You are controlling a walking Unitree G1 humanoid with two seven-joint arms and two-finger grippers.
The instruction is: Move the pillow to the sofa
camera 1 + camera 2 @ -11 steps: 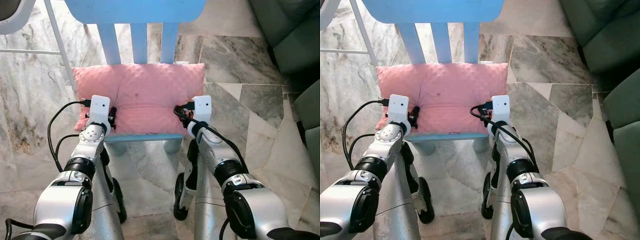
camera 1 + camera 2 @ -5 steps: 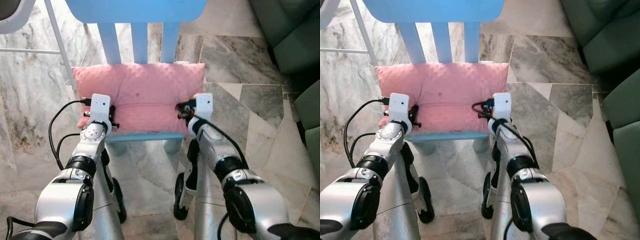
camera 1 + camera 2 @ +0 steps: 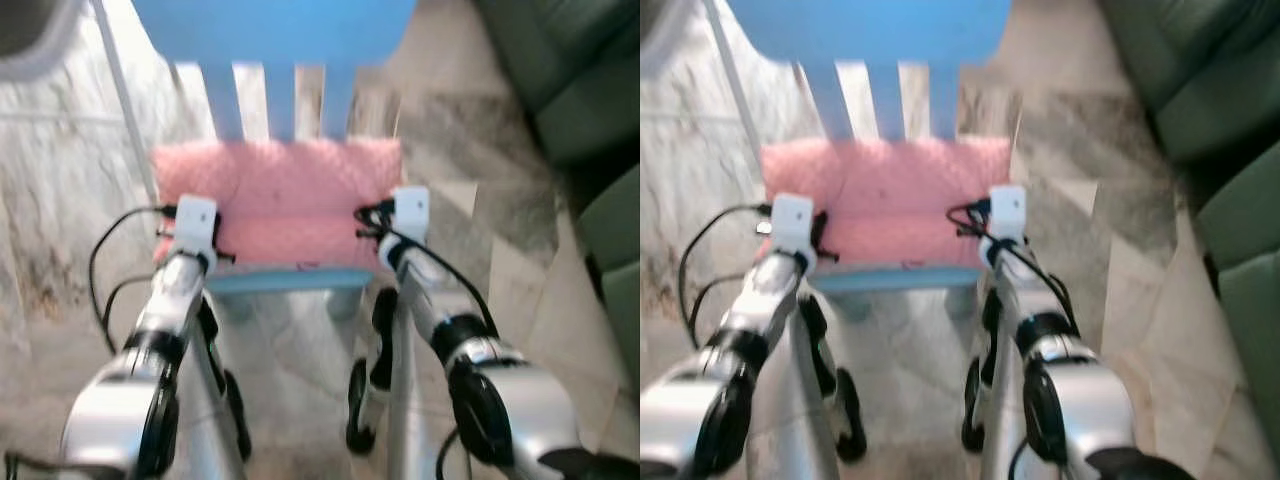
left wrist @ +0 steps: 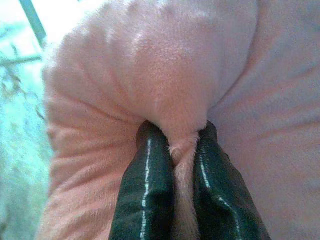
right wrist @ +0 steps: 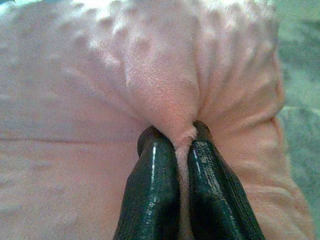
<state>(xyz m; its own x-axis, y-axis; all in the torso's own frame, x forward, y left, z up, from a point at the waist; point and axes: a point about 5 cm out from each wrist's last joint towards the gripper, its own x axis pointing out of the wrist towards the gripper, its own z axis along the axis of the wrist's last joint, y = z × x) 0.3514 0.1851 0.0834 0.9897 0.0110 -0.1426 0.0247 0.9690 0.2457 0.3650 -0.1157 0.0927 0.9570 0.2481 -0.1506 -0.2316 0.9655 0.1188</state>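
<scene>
the pink pillow is being lifted off the seat of a blue chair, its long axis running crosswise from one pincer to the other. the left gripper is at the pillow's left end, the right gripper at its right end. the blurred head views show both arms reaching in; the wrist views show what they miss: each pair of glossy black fingers is nearly closed, pinching a ridge of soft, dimpled plush. a green sofa stands off to the right on a marble floor.
</scene>
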